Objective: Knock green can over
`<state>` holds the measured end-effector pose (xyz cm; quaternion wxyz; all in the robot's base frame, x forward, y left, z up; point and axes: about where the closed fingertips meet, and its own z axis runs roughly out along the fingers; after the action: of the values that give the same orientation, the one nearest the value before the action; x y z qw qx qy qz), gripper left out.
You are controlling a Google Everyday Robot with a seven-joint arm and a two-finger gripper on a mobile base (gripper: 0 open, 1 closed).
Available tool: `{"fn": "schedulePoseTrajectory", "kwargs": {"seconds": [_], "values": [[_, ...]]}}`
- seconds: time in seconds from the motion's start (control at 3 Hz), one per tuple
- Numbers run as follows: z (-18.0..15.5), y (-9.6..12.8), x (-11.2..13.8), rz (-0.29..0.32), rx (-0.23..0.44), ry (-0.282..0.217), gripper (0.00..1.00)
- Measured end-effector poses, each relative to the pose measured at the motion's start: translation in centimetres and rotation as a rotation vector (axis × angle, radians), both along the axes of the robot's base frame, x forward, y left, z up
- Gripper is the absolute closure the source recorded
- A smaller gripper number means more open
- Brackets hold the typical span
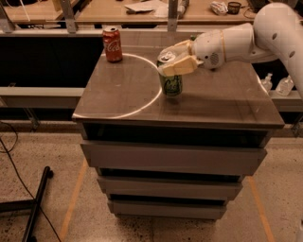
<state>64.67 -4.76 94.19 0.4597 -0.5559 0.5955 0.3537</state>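
The green can (172, 83) is held just above the middle of the dark cabinet top (123, 94), with its silver top leaning slightly to the left. My gripper (178, 60) reaches in from the right on the white arm (236, 42). Its pale fingers (179, 69) sit on either side of the can's upper part and are closed on it. The red cola can (112, 44) stands upright at the back left corner, well clear of the gripper.
A bright ring of light lies across the left half of the cabinet top. Drawers fill the cabinet front (170, 158). A wooden bench with clutter (142, 7) runs behind. Two pale bottles (277, 85) stand low at the right. A black pole (38, 201) lies on the floor at the left.
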Motion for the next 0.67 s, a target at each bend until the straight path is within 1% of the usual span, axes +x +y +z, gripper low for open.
{"fn": "schedulePoseTrajectory", "kwargs": {"seconds": [0.33,0.67], "values": [[0.1,-2.1,0.7,-0.074,-0.183,-0.042,1.00],[-0.9,-4.0,1.4,-0.176,-0.458,-0.097,1.00]]}}
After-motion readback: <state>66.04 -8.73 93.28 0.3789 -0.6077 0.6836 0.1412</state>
